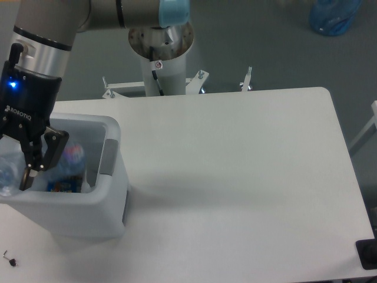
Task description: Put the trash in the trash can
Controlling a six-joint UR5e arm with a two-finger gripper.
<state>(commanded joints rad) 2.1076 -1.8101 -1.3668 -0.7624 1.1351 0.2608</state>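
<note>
Camera view: the gripper [30,168] hangs inside the open top of the white trash can [112,194] at the table's [235,177] left edge. Its 2 black fingers [52,147] are spread apart, grasping nothing. The crushed bottle [68,168] is still at the fingers, just let go into the can; clear plastic [7,174] shows at the left.

We see only part of the gripper [29,159]; the left edge cuts off one finger. The trash can [109,194] loses its left side there too. The bottle [69,168] is blurry (its label cannot be read). The blue sack [333,15] is cut off on top.
</note>
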